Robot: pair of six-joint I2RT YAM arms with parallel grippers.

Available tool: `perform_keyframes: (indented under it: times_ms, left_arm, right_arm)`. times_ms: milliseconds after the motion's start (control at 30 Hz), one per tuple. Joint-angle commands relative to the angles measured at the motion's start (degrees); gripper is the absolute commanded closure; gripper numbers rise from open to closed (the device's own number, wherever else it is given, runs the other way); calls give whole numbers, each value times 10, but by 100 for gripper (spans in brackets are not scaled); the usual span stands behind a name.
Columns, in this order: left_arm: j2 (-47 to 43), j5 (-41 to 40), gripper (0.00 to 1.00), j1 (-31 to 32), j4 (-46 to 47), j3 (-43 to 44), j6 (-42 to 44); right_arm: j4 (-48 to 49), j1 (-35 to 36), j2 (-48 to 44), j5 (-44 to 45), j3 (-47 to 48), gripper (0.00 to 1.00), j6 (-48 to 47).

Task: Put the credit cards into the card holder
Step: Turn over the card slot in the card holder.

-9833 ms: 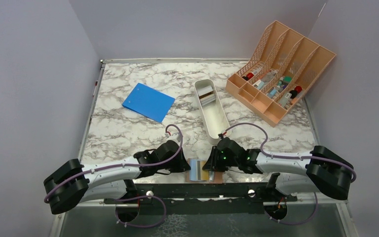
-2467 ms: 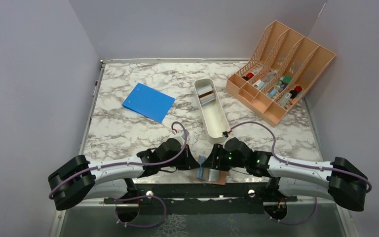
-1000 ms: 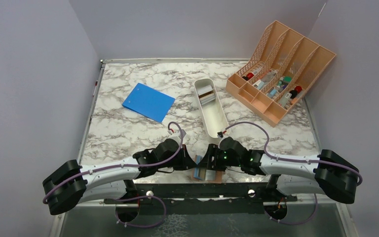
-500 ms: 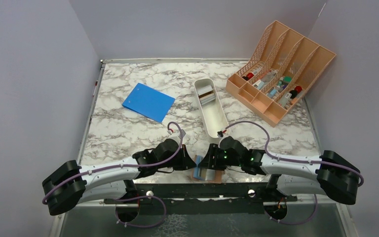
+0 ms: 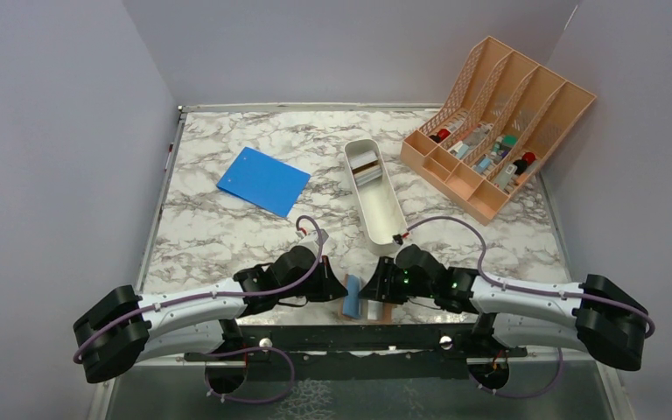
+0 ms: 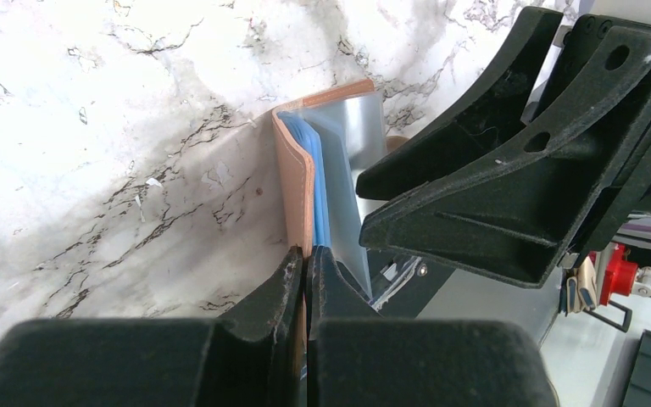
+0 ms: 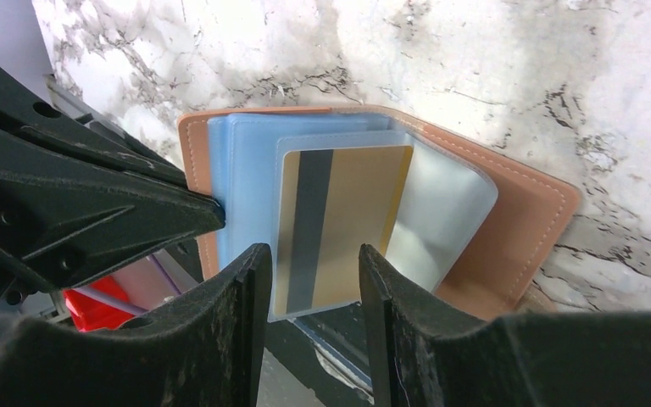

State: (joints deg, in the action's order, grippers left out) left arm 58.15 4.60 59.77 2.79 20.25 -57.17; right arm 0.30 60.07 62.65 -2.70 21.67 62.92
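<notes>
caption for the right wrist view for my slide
Right end effector open over a gold credit card in a clear sleeve of the card holder, left end effector pinching its cover

Top view, lower centre: card holder (image 5: 351, 296) covered mostly by left tool (image 5: 334, 291) and right tool (image 5: 369, 291). Right wrist view: gold card (image 7: 343, 229), lower right corner behind a finger. Upper right: organiser (image 5: 490, 131) contents too small to identify.

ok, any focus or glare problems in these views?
Left wrist: left fingers soft in the foreground, card holder sharp, marble table bright, nearly washed out. Right wrist: right fingers blurred too, gold card crisp, sheen on the clear sleeve. Top: even light, soft shadows, holder tiny in frame.
</notes>
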Motion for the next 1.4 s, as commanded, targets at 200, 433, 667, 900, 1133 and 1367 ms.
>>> perform_keyframes:
  times_ms: [200, 433, 667, 900, 1133, 1367]
  left_arm:
    - [-1, -16, 100, 5, -3, 12, -2]
    - [-6, -29, 100, 5, -19, 7, -6]
    - [-12, -45, 97, 5, -34, 2, -12]
    - [-20, -49, 93, 5, -39, -4, -15]
    - [-28, -43, 75, 5, -34, 0, -14]
    - [-12, -36, 59, 5, -31, 7, -10]
  right_arm:
    - [-86, 4, -74, 51, -35, 54, 5]
    - [-126, 4, -114, 64, -65, 53, 26]
    - [-197, 4, -177, 99, -48, 49, 31]
    - [-223, 4, -191, 129, -15, 49, 2]
    - [-220, 4, -153, 152, 40, 48, -82]
    - [-202, 4, -115, 179, 99, 51, -155]
